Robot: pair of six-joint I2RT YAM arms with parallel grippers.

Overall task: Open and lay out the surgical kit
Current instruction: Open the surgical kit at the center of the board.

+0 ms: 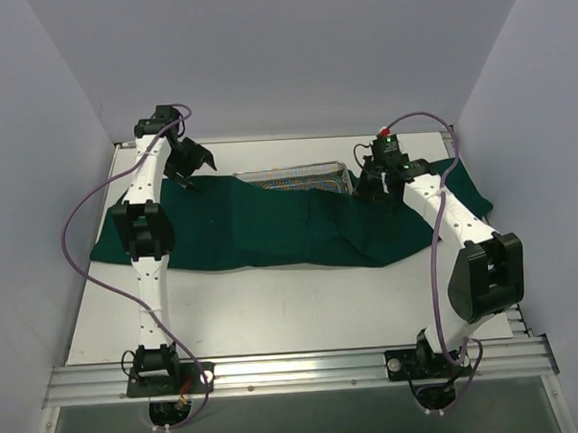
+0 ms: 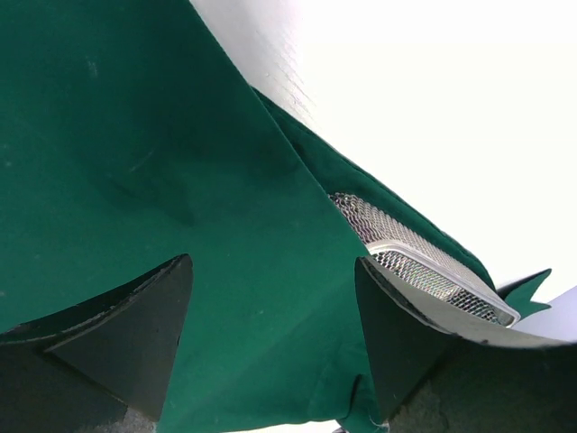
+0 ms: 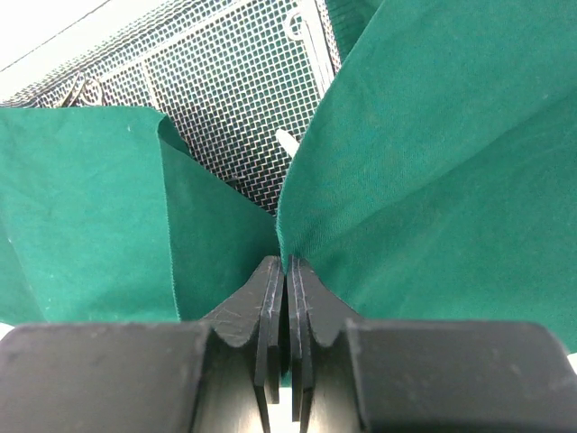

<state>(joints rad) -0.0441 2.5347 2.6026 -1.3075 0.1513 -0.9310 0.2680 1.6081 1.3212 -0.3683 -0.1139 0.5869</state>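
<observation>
The dark green cloth wrap (image 1: 270,232) lies spread across the table, partly opened. The silver wire-mesh tray (image 1: 297,180) shows at its far edge, with slim steel instruments (image 3: 311,41) inside. My right gripper (image 1: 376,186) is shut on a fold of the green cloth (image 3: 397,180) right beside the tray (image 3: 225,99). My left gripper (image 1: 189,168) is open above the cloth's far left part (image 2: 162,144), holding nothing; the tray's mesh corner (image 2: 397,248) shows by its right finger (image 2: 397,334).
The white table top (image 1: 274,303) lies in front of the cloth. Grey walls enclose the left, back and right. A metal rail (image 1: 296,370) runs along the near edge by the arm bases. Purple cables loop beside both arms.
</observation>
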